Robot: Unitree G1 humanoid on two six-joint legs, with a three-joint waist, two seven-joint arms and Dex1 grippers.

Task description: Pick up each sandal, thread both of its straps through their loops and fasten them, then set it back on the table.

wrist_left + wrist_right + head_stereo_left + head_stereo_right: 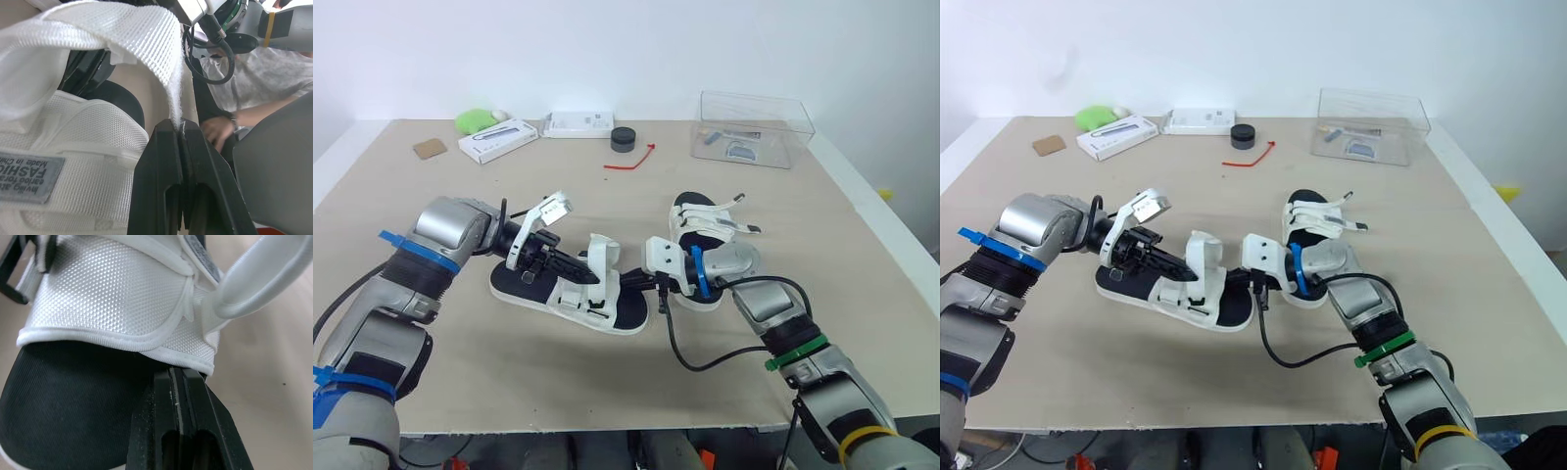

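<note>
Two sandals: both lie on the tan table, white mesh uppers over black footbeds, close together near the middle.
Near sandal: lying on the table right between the two grippers, heel toward the left arm, toe toward the right.
Far sandal: just beyond the right forearm, its straps loose and sticking out.
Left gripper: fingers squeezed together on the edge of a white mesh strap, and the strap arches up and over from that pinch.
Right gripper: fingers pressed tight, nipping the hem of the toe band where it meets the black footbed.
Back of table: clear plastic box at the right, then a black puck, a red cord, two white boxes, a green lump and a brown square.
Person's hand: seen in the left wrist view, past the sandal.
</note>
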